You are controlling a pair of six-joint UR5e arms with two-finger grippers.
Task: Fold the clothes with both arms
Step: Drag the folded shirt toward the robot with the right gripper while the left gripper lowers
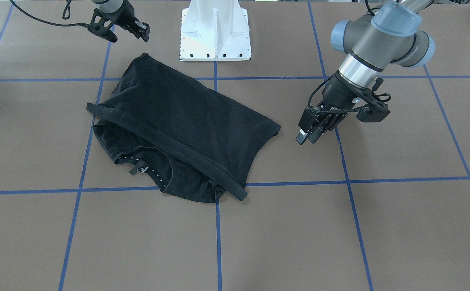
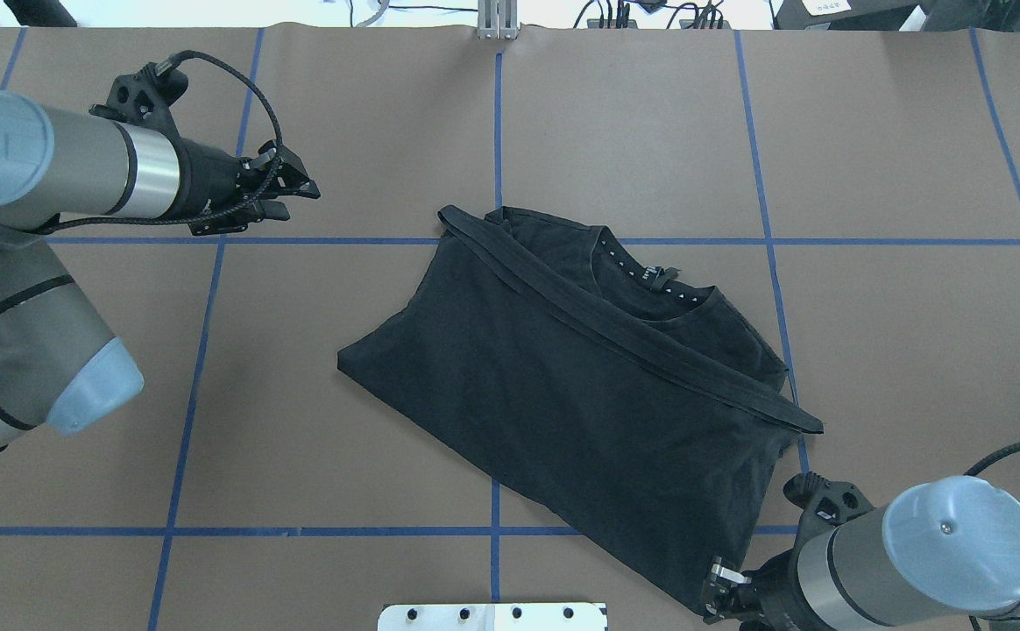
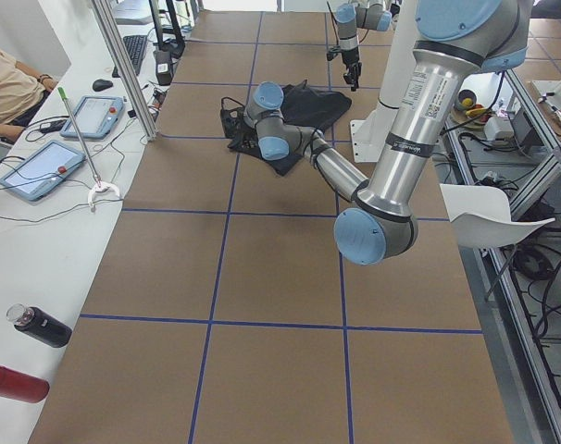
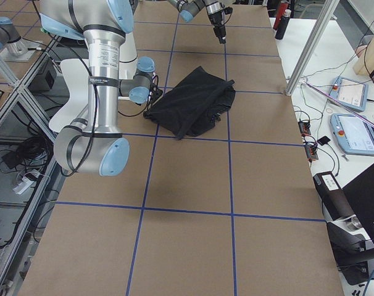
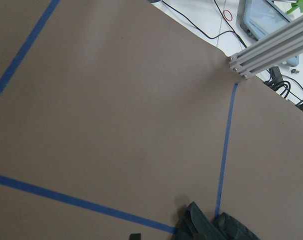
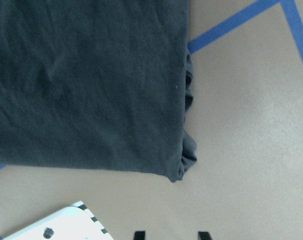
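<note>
— On the brown table [image 1: 259, 234], how is the T-shirt [image 1: 186, 109] lying?
— One black shirt is lying folded at the middle, just beyond the white pedestal [image 1: 215, 28]. Its long axis is running from far left to near right, with the collar [image 2: 628, 267] facing far.
— And the surroundings?
— Blue tape [image 1: 218, 242] is gridding the surface, and two tablets [image 3: 43, 169] are sitting on a side desk [image 3: 21, 250].
— Grippers?
— Two. The left gripper [image 1: 307, 138] is hovering well left of the shirt with fingers apart and empty. The right gripper [image 6: 171, 234] is gaping beside the near right corner.
</note>
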